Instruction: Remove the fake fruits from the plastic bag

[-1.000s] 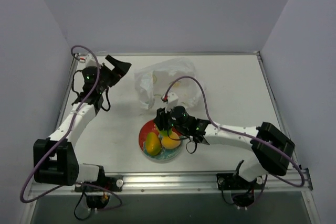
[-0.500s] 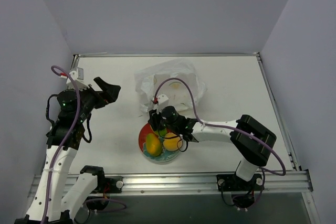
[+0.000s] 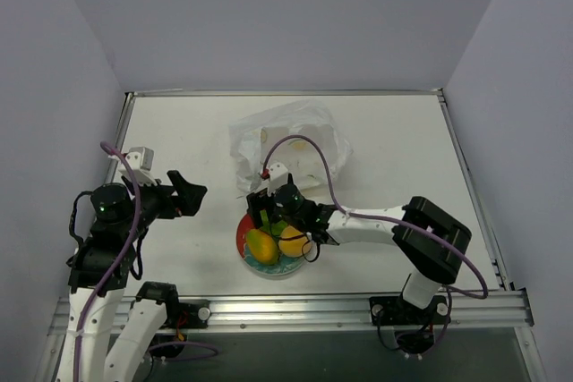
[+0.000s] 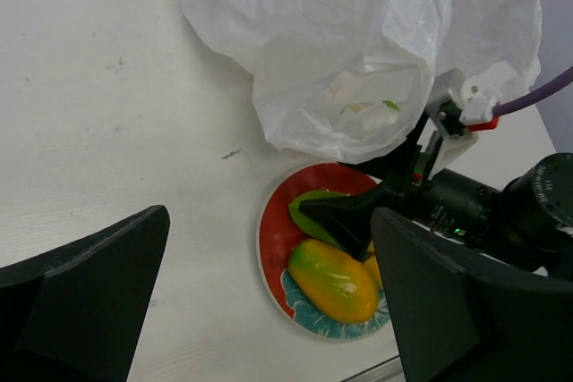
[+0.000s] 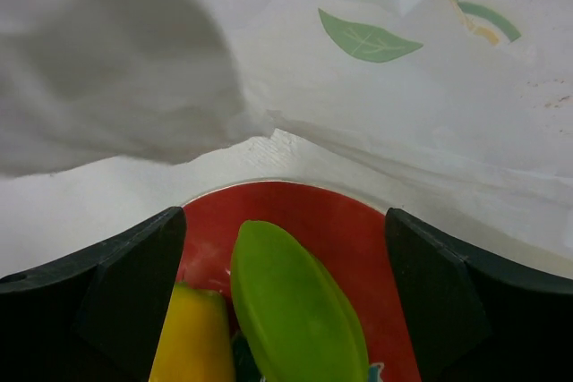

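3 fruits [image 3: 261,245] on plate [image 4: 269,230]; my left gripper [image 3: 188,194] and right gripper [image 3: 265,212] both apart. Thin floppy bag [image 3: 286,136]: pinch a fold.

Top external view: a fixed camera high behind the two arm bases [image 3: 403,309], looking steeply down on the whole table [image 3: 403,131] from afar. Left wrist view: set on the left gripper [image 4: 269,215], out toward the table's left side, facing across and down at middling range toward the plastic bag [image 4: 358,51] and the plate [image 4: 273,239]. Right wrist view: set on the right gripper [image 5: 285,214], very near, low over the plate and facing the bag. All three views share the plate's bag-side rim, the green fruit [image 5: 291,310] lying there, and the bag's near edge.
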Controlling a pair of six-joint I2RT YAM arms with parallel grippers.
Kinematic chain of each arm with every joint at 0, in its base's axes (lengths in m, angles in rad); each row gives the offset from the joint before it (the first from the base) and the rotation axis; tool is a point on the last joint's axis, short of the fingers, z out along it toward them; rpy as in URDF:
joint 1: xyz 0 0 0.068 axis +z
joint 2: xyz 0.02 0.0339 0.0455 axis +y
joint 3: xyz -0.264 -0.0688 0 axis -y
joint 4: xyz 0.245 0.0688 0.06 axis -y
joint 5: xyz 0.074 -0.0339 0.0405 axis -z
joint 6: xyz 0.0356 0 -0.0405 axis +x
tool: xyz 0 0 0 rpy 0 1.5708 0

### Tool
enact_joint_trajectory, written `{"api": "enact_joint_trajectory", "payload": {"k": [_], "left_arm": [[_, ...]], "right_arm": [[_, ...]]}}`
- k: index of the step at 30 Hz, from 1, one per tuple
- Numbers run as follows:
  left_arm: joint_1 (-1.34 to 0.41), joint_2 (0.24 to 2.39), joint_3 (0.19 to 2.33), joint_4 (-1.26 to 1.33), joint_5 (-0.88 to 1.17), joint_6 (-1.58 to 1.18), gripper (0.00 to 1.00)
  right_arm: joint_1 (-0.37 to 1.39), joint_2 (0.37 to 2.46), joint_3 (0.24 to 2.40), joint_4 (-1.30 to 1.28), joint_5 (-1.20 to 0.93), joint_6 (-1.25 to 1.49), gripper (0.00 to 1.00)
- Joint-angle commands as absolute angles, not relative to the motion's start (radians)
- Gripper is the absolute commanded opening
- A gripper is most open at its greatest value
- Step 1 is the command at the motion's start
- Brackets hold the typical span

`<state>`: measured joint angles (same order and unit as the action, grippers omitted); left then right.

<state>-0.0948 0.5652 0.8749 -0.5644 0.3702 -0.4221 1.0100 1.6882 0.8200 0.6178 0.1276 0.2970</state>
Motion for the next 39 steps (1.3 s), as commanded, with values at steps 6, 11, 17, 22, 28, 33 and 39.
{"api": "enact_joint_trajectory", "payload": {"k": [6, 11, 17, 22, 28, 33, 39], "left_arm": [[-0.130, 0.594, 0.995, -0.604, 0.426, -0.336, 0.94], [-0.178, 0.620, 1.078, -0.607, 0.488, -0.311, 0.94], [-0.178, 0.580, 1.150, -0.603, 0.494, -0.317, 0.94], [-0.179, 0.574, 1.196, -0.612, 0.492, -0.321, 0.94], [-0.178, 0.560, 1.172, -0.606, 0.485, -0.344, 0.94], [-0.178, 0.528, 1.157, -0.614, 0.460, -0.342, 0.94], [-0.178, 0.517, 1.118, -0.615, 0.449, -0.344, 0.94]], "right_arm": [[1.066, 1.355, 0.784, 0.514, 0.199, 0.281, 0.99], [1.112, 1.084, 0.776, 0.382, 0.262, 0.276, 1.00], [1.114, 0.731, 0.779, 0.198, 0.420, 0.318, 1.00], [1.114, 0.523, 0.759, 0.150, 0.601, 0.315, 1.00], [1.114, 0.430, 0.755, 0.104, 0.707, 0.354, 1.00], [1.114, 0.379, 0.743, 0.071, 0.742, 0.382, 1.00], [1.115, 0.351, 0.727, 0.069, 0.772, 0.376, 1.00]]}}
